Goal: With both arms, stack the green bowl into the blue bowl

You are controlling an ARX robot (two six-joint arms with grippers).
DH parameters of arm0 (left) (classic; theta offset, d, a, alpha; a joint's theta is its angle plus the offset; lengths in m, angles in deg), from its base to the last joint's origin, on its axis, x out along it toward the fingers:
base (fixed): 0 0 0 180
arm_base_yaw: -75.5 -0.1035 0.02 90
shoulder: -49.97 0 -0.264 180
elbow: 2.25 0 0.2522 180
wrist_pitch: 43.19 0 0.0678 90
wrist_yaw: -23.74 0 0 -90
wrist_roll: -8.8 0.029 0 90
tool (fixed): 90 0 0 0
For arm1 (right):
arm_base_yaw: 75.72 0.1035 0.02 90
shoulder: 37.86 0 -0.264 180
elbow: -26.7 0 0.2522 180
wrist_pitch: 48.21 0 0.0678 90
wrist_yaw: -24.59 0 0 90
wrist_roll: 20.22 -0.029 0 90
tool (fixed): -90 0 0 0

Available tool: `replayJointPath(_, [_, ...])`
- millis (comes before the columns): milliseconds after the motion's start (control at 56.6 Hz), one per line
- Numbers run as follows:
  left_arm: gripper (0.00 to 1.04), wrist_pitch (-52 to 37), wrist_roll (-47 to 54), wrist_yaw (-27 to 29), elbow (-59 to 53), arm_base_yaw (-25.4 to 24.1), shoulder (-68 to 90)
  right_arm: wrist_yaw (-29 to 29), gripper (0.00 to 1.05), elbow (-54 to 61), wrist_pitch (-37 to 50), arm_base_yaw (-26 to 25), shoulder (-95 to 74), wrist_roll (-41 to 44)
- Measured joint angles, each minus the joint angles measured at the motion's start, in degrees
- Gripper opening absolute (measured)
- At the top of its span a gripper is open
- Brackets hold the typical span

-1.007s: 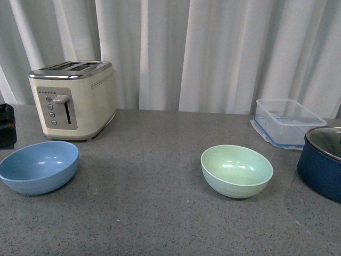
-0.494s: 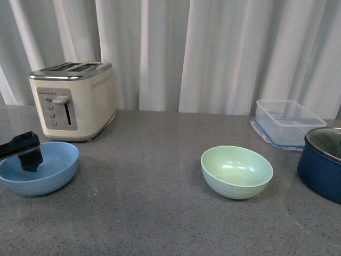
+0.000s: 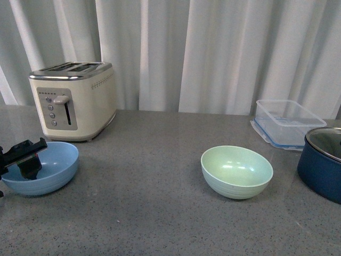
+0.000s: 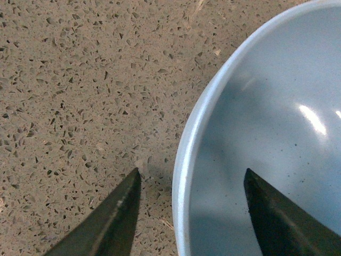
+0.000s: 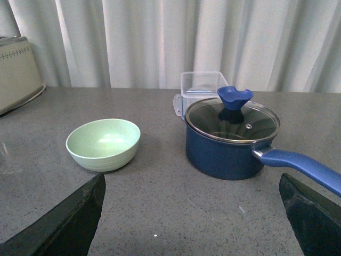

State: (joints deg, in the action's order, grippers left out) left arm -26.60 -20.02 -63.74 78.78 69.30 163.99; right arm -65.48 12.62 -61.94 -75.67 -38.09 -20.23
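Green bowl (image 3: 236, 171) upright on worktop (image 3: 144, 213), right of centre. Left end effector (image 4: 192, 171) spread, straddling blue bowl (image 3: 58, 162) rim at far left, not clamped. Right end effector (image 5: 192, 178) spread wide, holding nothing.

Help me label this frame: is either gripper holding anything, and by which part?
Nothing is held. The left gripper stands open astride the rim of the blue bowl; the right gripper is open and empty.

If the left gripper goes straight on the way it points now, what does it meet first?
Probably the rim of the blue bowl, lying between the left gripper's open fingers; depth is unclear.
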Motion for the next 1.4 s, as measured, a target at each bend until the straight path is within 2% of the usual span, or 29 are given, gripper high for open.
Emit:
replayJointPath(88, [0.38,0.2,0.0,0.1,0.5,0.0,0.0,0.0,0.95,0.0,0.0,0.0,0.0,0.0])
replayJointPath(194, [0.13,0.9,0.2,0.2,0.6,0.1,0.0,0.0,0.95,0.0,0.0,0.0,0.0,0.0])
replayJointPath(265, [0.05,1.1,0.2,-0.2,0.7,0.4,-0.9,0.0,0.95,0.0,0.0,0.0,0.0,0.0])
replayJointPath(618, [0.05,2.7,1.2,-0.8,2.6,9.7,-3.9,0.0,0.95,0.0,0.0,0.0,0.0,0.0])
replayJointPath(954, [0.05,2.6,-2.0,-1.3,7.2,17.7,0.5,0.0,0.95,0.0,0.0,0.0,0.0,0.0])
replayJointPath(1307, [0.05,4.6,-2.8,-0.3,10.7,20.5,4.7,0.0,0.95,0.0,0.0,0.0,0.0,0.0])
replayJointPath(1325, [0.06,4.7,-2.8,-0.1,10.8,20.5,4.8,0.0,0.95,0.0,0.0,0.0,0.0,0.0])
replayJointPath(1395, [0.22,4.7,-2.7,-0.2,10.8,20.5,4.9,0.0,0.95,0.0,0.0,0.0,0.0,0.0])
